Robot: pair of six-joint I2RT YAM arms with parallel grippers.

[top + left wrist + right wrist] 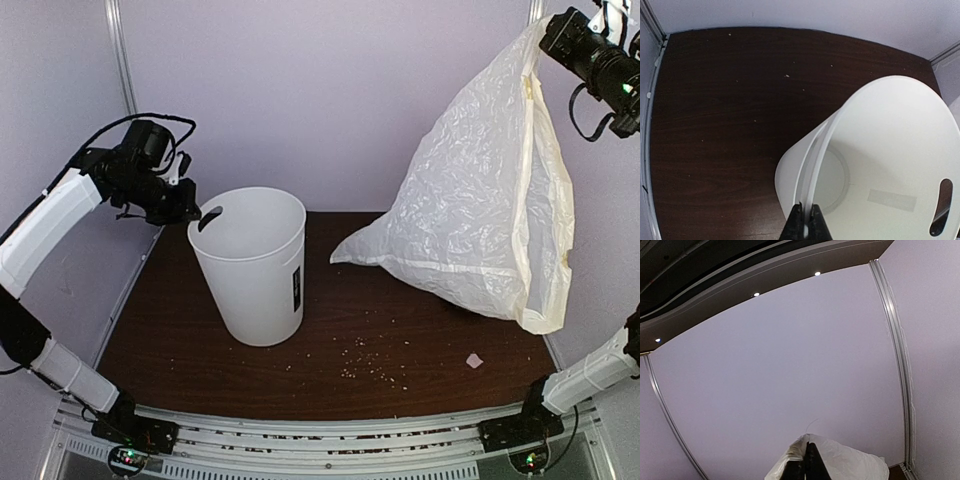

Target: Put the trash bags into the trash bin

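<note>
Top external | trash bag: crinkly, translucent white | trash bin: upright

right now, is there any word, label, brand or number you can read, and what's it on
No text can be read in any view.
Label, black, on the side of the bin: whatever is printed on it is too small and blurred to read.
Bag: no print visible.
</note>
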